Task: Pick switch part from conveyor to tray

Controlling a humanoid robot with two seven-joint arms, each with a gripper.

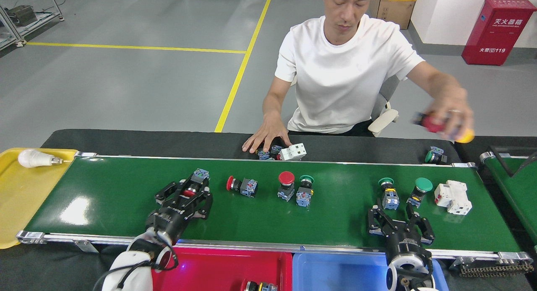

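Note:
The conveyor (113, 198) is a wide green belt with several switch parts on it. My left gripper (187, 193) lies low over the belt's left half, shut on a red-button switch part (192, 189) with a blue base. My right gripper (398, 219) stands open just in front of a green-button switch part (387, 194), which it does not touch. Other switch parts lie between them: a red one on its side (241, 185), an upright red one (286, 184) and a green one (304, 191). Below the belt's near rail sit a red tray (222, 268) and a blue tray (331, 270).
Another green switch part (419, 189) and a white breaker (454, 197) lie at the belt's right. A yellow tray (21, 198) with a light bulb (33, 158) adjoins the left end. A person sits behind, one hand (268, 140) on the black table, the other (447, 119) raised holding parts.

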